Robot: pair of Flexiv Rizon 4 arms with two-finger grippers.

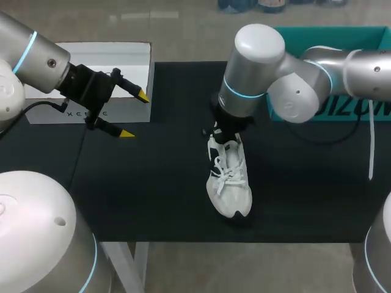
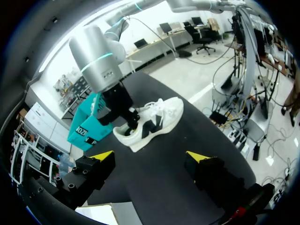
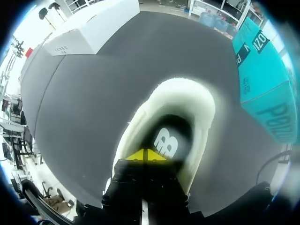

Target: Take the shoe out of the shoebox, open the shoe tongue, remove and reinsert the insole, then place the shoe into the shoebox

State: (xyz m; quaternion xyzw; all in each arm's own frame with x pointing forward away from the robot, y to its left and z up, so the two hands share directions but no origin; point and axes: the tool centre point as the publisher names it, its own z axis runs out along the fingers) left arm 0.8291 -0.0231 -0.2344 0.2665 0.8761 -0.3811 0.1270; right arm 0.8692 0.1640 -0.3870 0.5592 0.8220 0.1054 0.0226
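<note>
A white sneaker (image 1: 229, 183) with a dark side logo stands on the black mat (image 1: 146, 189), toe toward the front edge. My right gripper (image 1: 222, 135) comes down from above into its heel opening. In the right wrist view the yellow tips (image 3: 146, 154) are pressed together inside the sneaker (image 3: 187, 108), just over the insole (image 3: 165, 143) with its white logo; nothing shows between them. My left gripper (image 1: 134, 115) hovers open at the mat's left, in front of a white box (image 1: 104, 67). From the left gripper (image 2: 150, 155), the sneaker (image 2: 150, 124) lies ahead, beyond its fingers.
A teal open box (image 1: 333, 43) stands at the back right, behind my right arm. The white box (image 3: 93, 28) sits at the back left corner. Bare mat lies between the sneaker and the left gripper, and in front of the sneaker up to the table edge.
</note>
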